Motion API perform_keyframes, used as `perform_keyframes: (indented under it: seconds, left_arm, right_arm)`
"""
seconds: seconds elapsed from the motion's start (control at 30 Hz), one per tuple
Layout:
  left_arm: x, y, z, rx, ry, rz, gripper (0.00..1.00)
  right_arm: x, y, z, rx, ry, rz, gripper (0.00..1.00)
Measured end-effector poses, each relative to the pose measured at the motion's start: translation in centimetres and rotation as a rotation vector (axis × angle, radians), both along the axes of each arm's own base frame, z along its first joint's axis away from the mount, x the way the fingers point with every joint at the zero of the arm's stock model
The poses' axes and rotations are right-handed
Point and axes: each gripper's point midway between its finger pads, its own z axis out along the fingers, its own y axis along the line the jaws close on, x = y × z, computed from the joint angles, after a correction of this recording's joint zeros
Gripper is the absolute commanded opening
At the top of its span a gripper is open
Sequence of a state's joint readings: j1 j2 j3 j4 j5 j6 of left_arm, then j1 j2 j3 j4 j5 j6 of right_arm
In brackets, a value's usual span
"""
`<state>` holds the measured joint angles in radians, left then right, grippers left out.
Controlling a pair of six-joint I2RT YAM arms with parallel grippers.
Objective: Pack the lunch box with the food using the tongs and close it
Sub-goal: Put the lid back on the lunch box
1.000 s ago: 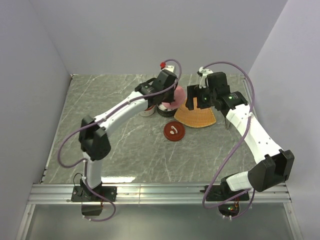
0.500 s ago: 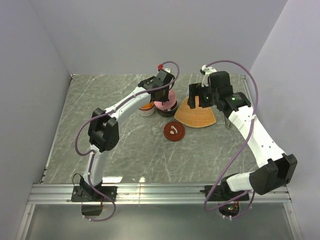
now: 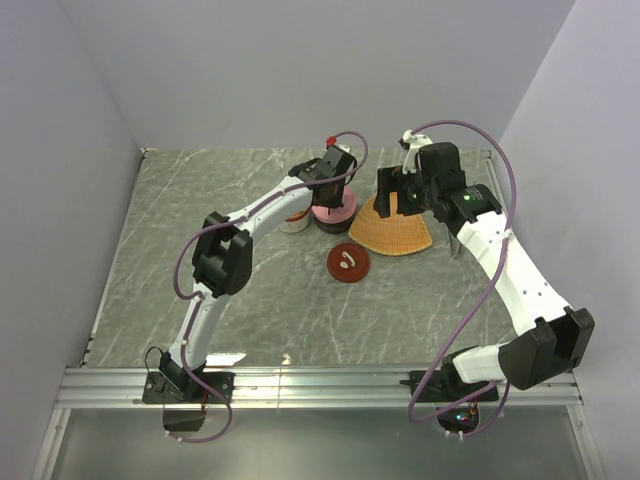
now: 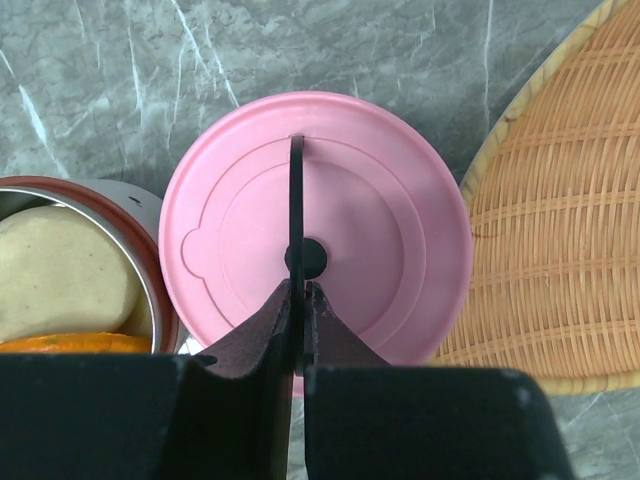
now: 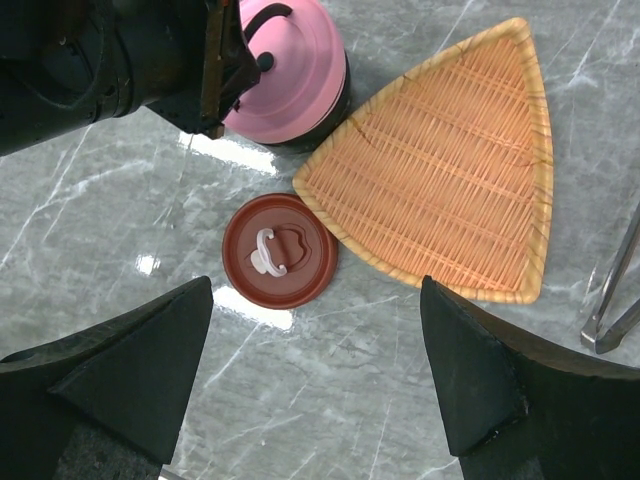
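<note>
My left gripper (image 4: 298, 290) is shut on the thin black handle (image 4: 296, 200) of a pink lid (image 4: 370, 230), which sits on a dark round container (image 5: 318, 128). Beside it stands a steel lunch box bowl (image 4: 150, 250) with a red rim, holding food: a cream-beige piece (image 4: 60, 280) and an orange piece (image 4: 70, 343). My right gripper (image 5: 315, 288) hangs open over the table, with nothing between its fingers. It is above the woven tray. The tongs (image 5: 612, 295) lie on the table at the right edge of the right wrist view.
An orange woven triangular tray (image 3: 395, 232) lies empty to the right of the containers. The brown lid (image 3: 349, 263) with a white handle lies flat in front of them. Grey walls close the table on three sides.
The left arm's elbow has swung up and toward the middle, and its gripper has come down with the pink lid. The right gripper has hardly moved.
</note>
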<state>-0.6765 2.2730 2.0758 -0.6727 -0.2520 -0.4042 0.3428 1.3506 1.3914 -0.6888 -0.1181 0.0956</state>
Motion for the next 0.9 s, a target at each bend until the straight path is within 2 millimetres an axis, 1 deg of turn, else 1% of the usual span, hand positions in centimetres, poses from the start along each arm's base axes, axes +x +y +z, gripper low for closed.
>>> perform_keyframes:
  seconds: [0.63,0.77,0.8,0.9]
  left_arm:
    - [0.70,-0.33,-0.51,0.040,-0.006,-0.010,0.01]
    - [0.71,-0.34,-0.50,0.050,-0.007,-0.010,0.05]
    - [0.73,-0.38,-0.50,0.053,-0.008,-0.011,0.09]
    - [0.80,-0.58,-0.56,0.065,-0.013,-0.023,0.14]
  right_arm:
    - [-0.03,0.21,-0.13,0.006,0.006,0.009,0.91]
    - [0.00,0.42,-0.39,0.011,0.017,0.016,0.91]
    - [0.00,0.45,-0.43,0.012,0.018,0.017,0.91]
    - [-0.02,0.50,-0.45,0.014,0.020,0.018,0.91]
